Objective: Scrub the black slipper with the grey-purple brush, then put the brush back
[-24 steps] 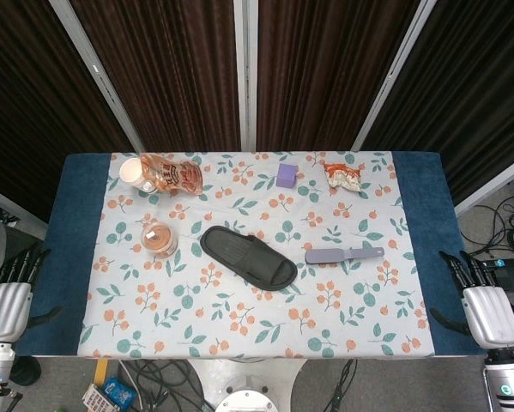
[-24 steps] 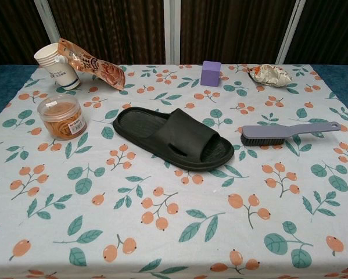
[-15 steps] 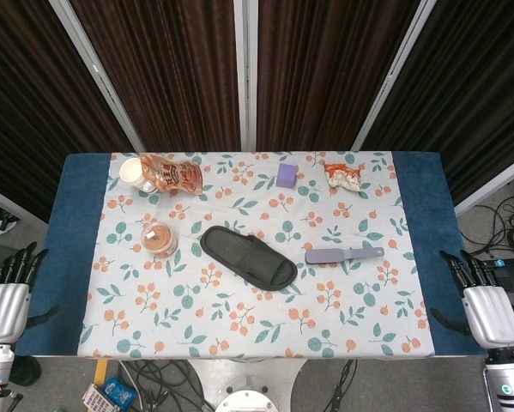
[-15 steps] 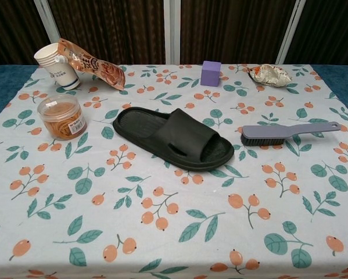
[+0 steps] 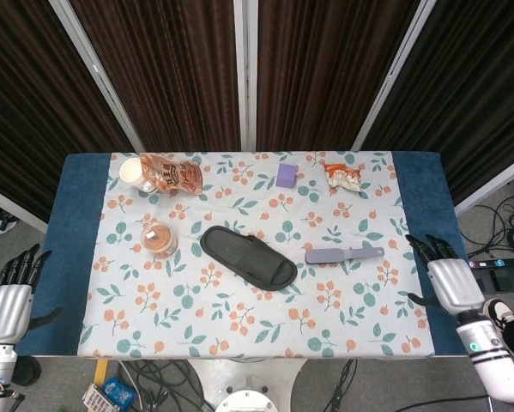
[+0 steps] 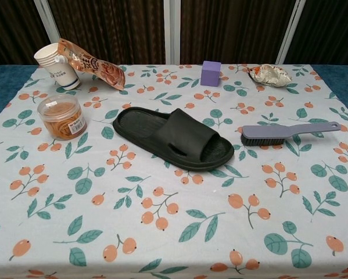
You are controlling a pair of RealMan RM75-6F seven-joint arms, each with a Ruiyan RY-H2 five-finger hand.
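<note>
Chest view showed neither hand. In the head view, the white left hand [image 5: 6, 300] was cut off at the lower-left frame edge. The stacked white paper cups [image 6: 56, 65] were partly hidden behind the orange snack bag [image 6: 92, 63], print illegible.

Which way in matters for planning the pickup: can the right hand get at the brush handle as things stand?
Probably yes. The right hand is open at the table's right edge, and the brush points its handle that way, with only bare cloth between them.
</note>
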